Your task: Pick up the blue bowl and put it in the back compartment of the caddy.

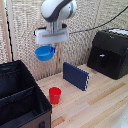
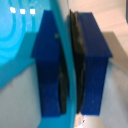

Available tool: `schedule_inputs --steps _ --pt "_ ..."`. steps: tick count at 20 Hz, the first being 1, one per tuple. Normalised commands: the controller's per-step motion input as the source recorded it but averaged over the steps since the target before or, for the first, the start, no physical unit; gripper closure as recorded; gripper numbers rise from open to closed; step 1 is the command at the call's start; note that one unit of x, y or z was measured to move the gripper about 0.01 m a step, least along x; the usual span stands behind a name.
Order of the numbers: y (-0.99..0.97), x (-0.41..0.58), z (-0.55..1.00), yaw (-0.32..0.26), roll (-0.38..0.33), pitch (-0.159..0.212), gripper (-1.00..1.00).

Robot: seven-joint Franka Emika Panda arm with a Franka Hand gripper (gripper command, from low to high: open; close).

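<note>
The gripper (image 1: 50, 46) pinches the blue bowl (image 1: 45, 53) by its rim, fingers (image 2: 50, 65) pressed either side. It hangs high, probably to clear the caddy (image 1: 20, 97) wall.

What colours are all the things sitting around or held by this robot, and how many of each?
Blue: 2, the blue bowl held by the end effector, and a flat box
Red: 1, a cup
Black: 2, the caddy and a machine
Total: 5
</note>
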Motion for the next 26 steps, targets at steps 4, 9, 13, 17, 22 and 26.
schedule_inputs --steps 4,9,13,17,22,26 --pt "0.76 -0.012 0.89 0.008 0.028 0.0 1.0" --pt "0.9 0.046 0.53 0.0 0.009 0.0 1.0" --pt "0.92 0.127 0.07 0.0 -0.037 -0.002 1.0" --pt "0.88 0.094 -0.12 0.0 -0.085 0.0 1.0" --pt "0.81 0.042 -0.3 0.0 -0.127 0.0 1.0" --pt "0.63 0.051 -0.46 0.0 -0.158 0.0 1.0"
